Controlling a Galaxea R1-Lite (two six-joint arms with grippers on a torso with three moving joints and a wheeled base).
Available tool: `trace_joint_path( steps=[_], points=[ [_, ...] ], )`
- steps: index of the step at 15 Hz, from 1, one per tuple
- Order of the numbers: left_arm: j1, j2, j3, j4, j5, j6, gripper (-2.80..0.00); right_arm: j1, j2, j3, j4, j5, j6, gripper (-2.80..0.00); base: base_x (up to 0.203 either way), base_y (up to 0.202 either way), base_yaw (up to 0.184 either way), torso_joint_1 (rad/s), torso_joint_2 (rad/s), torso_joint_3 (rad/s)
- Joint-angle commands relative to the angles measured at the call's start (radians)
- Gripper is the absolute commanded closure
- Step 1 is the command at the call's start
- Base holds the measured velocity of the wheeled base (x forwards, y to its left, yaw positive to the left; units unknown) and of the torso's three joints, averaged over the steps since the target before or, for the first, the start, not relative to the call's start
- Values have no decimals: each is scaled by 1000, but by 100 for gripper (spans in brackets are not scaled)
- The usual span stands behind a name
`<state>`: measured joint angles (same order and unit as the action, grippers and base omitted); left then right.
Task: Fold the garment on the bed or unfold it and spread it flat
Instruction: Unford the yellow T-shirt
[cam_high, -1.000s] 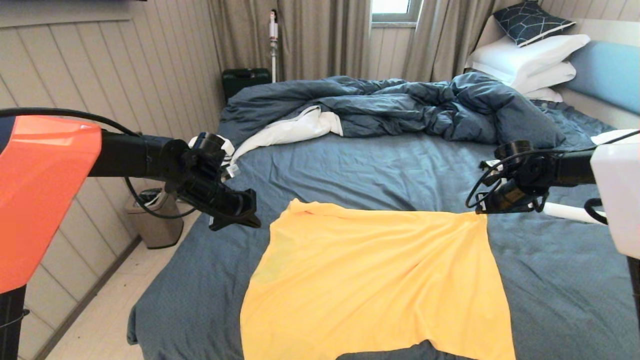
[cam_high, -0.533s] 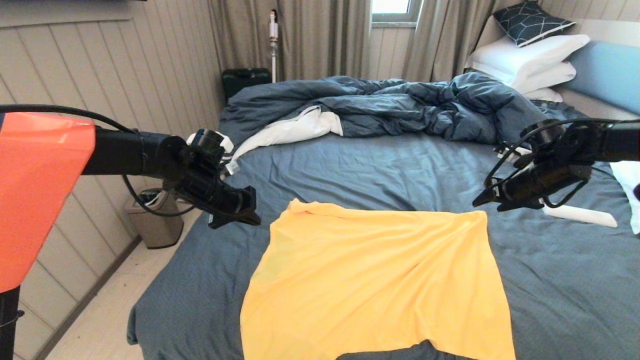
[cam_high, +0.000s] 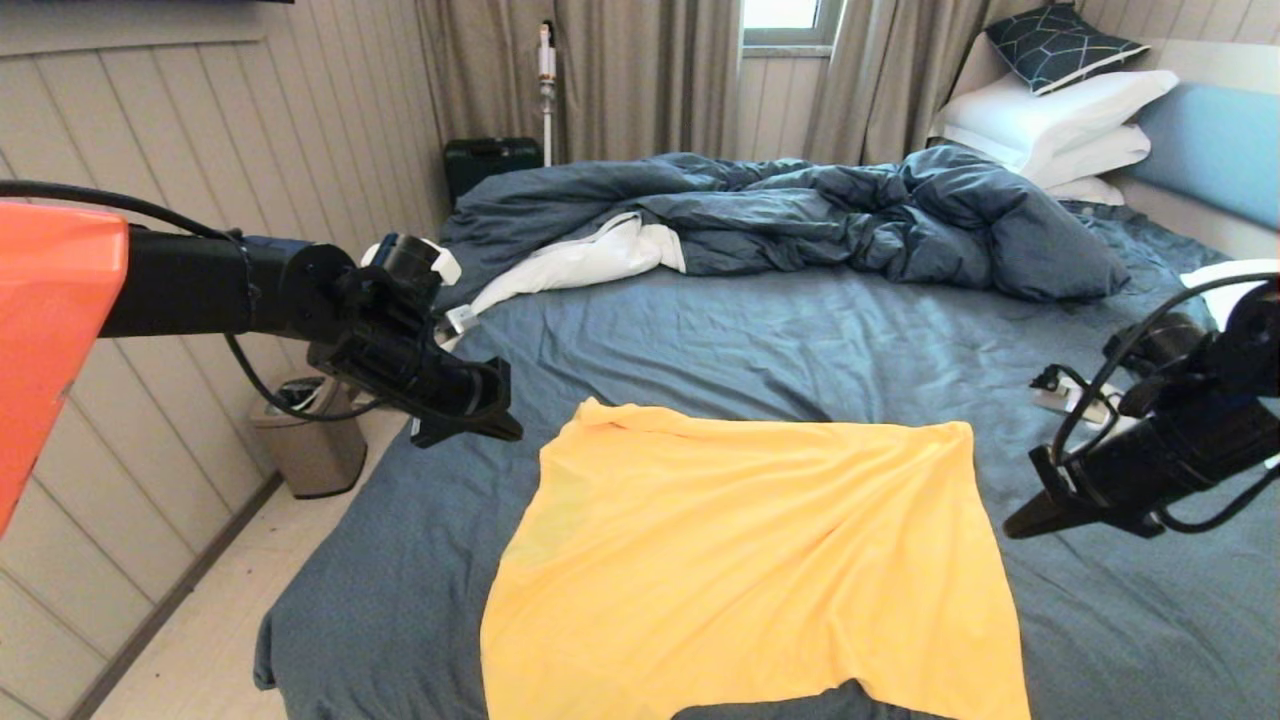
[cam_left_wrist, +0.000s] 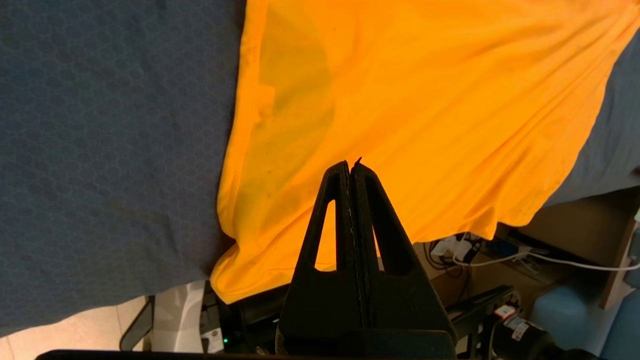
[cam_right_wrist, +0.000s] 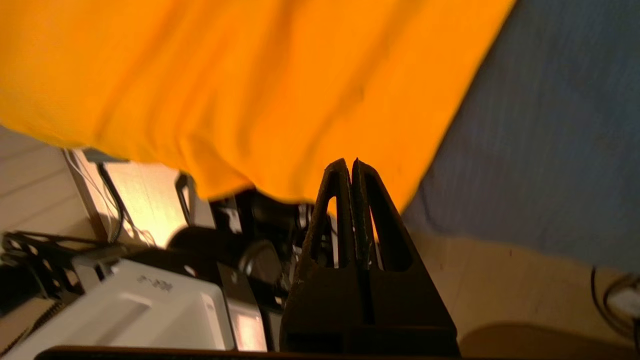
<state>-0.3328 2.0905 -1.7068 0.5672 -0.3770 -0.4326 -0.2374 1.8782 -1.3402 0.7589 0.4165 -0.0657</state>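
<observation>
The shirt (cam_high: 745, 565) is seen spread on the near part of the bed (cam_high: 750, 330), and its nearest edge hangs a little over the bed's foot. It lies mostly flat, with soft wrinkles running across the cloth. The far edge looks like a fold line, with a small bump at the far left corner. No sleeves can be seen, so it is judged that one fold is already made.

The right hand (cam_high: 1015, 528) is held in the air just beside the shirt's right edge, near its middle. Its fingers are pressed together and nothing is held between them. The left hand (cam_high: 508, 433) is held above the bed, just beside the shirt's far left corner. Its fingers are also closed together and empty, as is shown in the left wrist view (cam_left_wrist: 351, 167).

Beyond the shirt a bare stretch of sheet is seen, then the rumpled duvet (cam_high: 800, 215), and the pillows (cam_high: 1060, 120) at the far right.

The step in hand is judged to be the pause between two folds, with the shirt released. For the next fold, both hands must be opened, lowered to an edge or to two corners of the shirt, and closed on the thin cloth. Care is needed that the sheet under it is not pinched too.
</observation>
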Motion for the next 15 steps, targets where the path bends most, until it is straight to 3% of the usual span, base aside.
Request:
trace_joint_path(
  steps=[1,6,7,10,15],
  points=[
    [0,-6,0,2,-2,-3,0,6,-76,149,-30,-21,-4,0,0,0,0,0,0,0],
    [-5,6,3,2,-2,-3,0,18,-203,497,-249,-135,-23,0,0,0,0,0,0,0],
    [-5,8,3,2,-2,-3,0,23,-227,553,-294,-157,-31,-280,0,0,0,0,0,0],
    [-5,13,-1,2,-2,-3,0,35,-237,640,-399,-239,-100,-280,0,0,0,0,0,0],
    [-4,16,0,0,-3,-3,0,56,-164,656,-458,-245,-107,-280,0,0,0,0,0,0]
  ],
)
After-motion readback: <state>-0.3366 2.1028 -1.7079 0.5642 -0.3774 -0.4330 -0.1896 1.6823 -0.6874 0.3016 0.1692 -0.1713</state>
